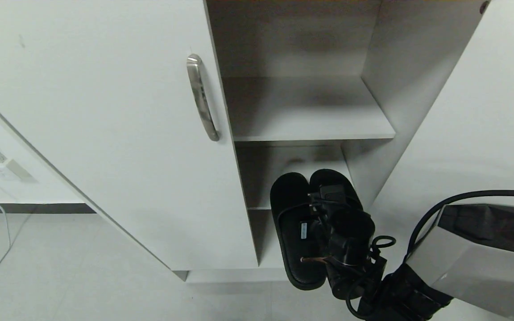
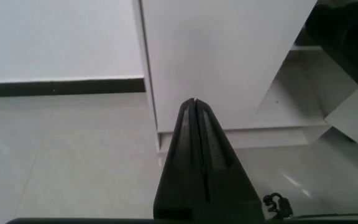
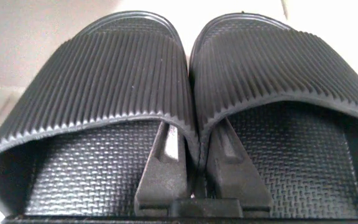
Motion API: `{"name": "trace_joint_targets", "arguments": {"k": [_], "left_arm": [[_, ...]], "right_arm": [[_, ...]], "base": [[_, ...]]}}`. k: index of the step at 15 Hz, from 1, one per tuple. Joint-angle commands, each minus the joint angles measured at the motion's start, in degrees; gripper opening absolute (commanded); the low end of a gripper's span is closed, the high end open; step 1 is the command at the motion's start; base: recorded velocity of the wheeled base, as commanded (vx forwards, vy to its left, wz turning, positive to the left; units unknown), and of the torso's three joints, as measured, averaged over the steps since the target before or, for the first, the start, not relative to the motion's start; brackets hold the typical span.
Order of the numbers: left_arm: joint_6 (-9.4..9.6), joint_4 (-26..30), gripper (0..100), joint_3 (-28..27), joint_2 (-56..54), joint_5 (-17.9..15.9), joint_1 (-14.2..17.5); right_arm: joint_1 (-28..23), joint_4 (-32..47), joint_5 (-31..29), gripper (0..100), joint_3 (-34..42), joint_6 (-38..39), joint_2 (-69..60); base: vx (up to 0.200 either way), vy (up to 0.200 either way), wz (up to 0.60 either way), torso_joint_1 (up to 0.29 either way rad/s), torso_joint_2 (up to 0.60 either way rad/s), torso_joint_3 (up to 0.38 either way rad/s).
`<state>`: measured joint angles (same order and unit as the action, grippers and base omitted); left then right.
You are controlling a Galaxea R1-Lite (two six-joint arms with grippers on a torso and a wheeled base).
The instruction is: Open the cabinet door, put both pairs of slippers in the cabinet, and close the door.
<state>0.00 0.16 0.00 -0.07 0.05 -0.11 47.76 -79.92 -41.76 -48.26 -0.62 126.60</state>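
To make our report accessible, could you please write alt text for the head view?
The right gripper holds a pair of black slippers before the lower compartments of an open white cabinet. A door with a metal handle is beside the opening.

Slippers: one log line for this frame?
right cabinet door: open | right gripper: shut on black slipper pair, toes toward lower compartment | left gripper: shut, empty, above floor
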Motion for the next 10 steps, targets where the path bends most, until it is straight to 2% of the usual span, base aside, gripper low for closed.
{"name": "trace_joint_targets", "arguments": {"k": [1,5,10], "left_arm": [[0.0,-0.07,0,0.0,0.07,-0.05,0.02],[0.0,-0.07,0,0.0,0.07,-0.05,0.02],[0.0,-0.07,0,0.0,0.07,-0.05,0.02]], "right_arm": [[-1.09,0.12,0.37,0,-0.96,0.01,0.67],[-2.06,2.84,0.37,0,-4.74,0.01,1.63],[-4.78,12.6,0.37,0,-19.15,0.27,5.68]], "base": [[0.0,0.0,0.0,0.0,0.0,0.0],[0.0,0.0,0.0,0.0,0.0,0.0],[0.0,0.0,0.0,0.0,0.0,0.0]]}}
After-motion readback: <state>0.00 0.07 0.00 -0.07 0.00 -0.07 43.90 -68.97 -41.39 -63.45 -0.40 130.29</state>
